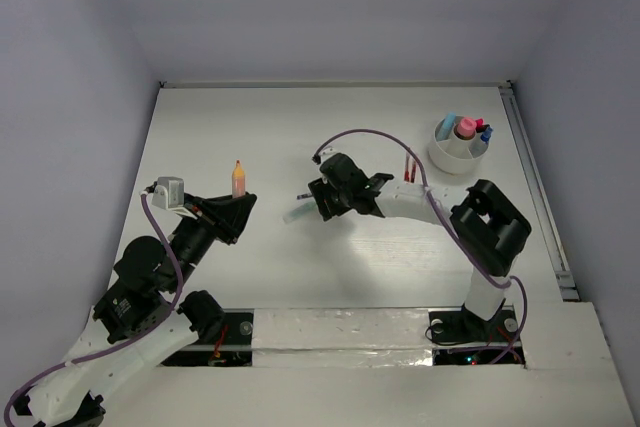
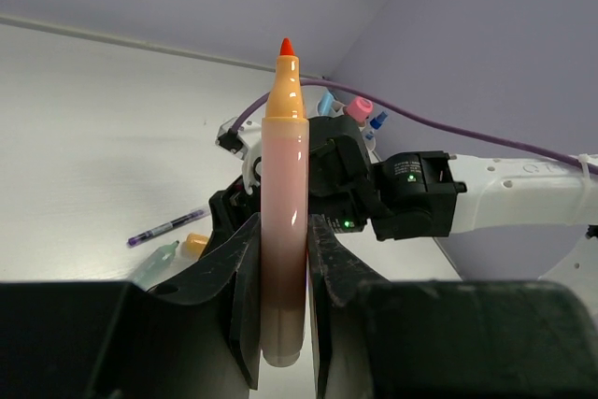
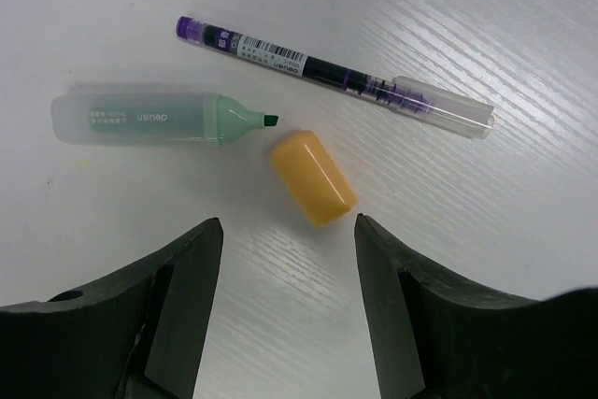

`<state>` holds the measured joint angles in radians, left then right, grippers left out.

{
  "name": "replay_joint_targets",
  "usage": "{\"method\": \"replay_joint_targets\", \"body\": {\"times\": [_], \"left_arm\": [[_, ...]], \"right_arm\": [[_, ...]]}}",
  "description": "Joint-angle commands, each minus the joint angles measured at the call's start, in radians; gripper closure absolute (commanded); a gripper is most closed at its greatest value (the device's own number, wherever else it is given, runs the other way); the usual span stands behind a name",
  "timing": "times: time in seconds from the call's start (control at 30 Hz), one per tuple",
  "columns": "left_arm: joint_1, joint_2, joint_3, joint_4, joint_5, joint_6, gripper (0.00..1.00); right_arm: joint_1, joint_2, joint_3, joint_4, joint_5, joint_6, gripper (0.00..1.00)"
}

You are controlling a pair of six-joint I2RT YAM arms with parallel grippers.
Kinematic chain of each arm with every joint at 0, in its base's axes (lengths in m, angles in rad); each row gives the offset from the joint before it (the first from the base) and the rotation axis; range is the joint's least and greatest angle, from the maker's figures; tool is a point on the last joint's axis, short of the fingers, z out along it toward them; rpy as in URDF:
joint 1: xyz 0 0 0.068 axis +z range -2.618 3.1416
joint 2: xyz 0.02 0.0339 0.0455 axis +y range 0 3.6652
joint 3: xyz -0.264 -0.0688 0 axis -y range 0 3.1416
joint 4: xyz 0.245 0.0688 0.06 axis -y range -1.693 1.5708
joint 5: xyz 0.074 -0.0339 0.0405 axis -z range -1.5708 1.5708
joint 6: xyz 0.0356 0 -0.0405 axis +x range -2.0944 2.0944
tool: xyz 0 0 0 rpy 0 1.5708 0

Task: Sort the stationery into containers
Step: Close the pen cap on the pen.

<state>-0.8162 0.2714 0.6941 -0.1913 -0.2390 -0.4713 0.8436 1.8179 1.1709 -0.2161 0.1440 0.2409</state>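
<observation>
My left gripper [image 2: 283, 259] is shut on an uncapped orange marker [image 2: 285, 203], held upright with its red tip up; it also shows in the top view [image 1: 238, 179]. My right gripper [image 3: 288, 223] is open, low over the table, just short of a loose orange cap [image 3: 313, 178]. Beyond the cap lie an uncapped pale-green highlighter [image 3: 149, 116] and a thin purple pen [image 3: 336, 77]. The white round cup [image 1: 458, 149] stands at the back right with pink and blue markers in it.
The right arm's body [image 2: 411, 198] fills the middle of the left wrist view. A thin red pen [image 1: 409, 169] lies left of the cup. A rail [image 1: 535, 182] runs along the table's right edge.
</observation>
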Motion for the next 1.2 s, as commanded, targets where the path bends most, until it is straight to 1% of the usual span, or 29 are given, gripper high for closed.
{"method": "replay_joint_targets", "body": {"times": [0.0, 0.13, 0.3, 0.43, 0.67, 0.8, 0.83, 0.9, 1.0, 1.1, 1.17], "left_arm": [[0.006, 0.005, -0.001, 0.05, 0.009, 0.014, 1.0], [0.006, 0.002, -0.001, 0.049, 0.007, 0.016, 1.0], [0.006, 0.0, 0.002, 0.044, 0.006, 0.019, 1.0], [0.006, 0.003, 0.004, 0.047, 0.006, 0.02, 1.0], [0.006, 0.008, 0.002, 0.05, 0.009, 0.02, 1.0], [0.006, 0.011, 0.002, 0.05, 0.009, 0.022, 1.0], [0.006, 0.011, 0.004, 0.05, 0.009, 0.02, 1.0], [0.006, 0.012, 0.004, 0.052, 0.01, 0.023, 1.0], [0.006, 0.012, 0.007, 0.052, 0.01, 0.025, 1.0], [0.006, 0.009, 0.005, 0.05, 0.012, 0.023, 1.0], [0.006, 0.006, 0.004, 0.049, 0.01, 0.023, 1.0]], "right_arm": [[-0.018, 0.006, 0.029, 0.015, -0.012, 0.005, 0.35], [-0.029, 0.055, 0.068, 0.015, -0.009, -0.015, 0.35], [-0.029, 0.104, 0.105, -0.012, 0.02, -0.078, 0.34], [-0.029, 0.107, 0.119, -0.048, 0.051, -0.091, 0.34], [-0.029, 0.138, 0.162, -0.081, 0.074, -0.063, 0.35], [-0.029, 0.123, 0.174, -0.098, 0.074, -0.095, 0.35], [-0.029, 0.116, 0.18, -0.114, 0.068, -0.107, 0.35], [-0.029, 0.095, 0.188, -0.129, -0.006, -0.161, 0.33], [-0.029, 0.077, 0.216, -0.183, -0.058, -0.218, 0.31], [-0.029, 0.073, 0.234, -0.213, -0.104, -0.288, 0.31], [-0.029, 0.08, 0.246, -0.235, -0.144, -0.356, 0.34]]}}
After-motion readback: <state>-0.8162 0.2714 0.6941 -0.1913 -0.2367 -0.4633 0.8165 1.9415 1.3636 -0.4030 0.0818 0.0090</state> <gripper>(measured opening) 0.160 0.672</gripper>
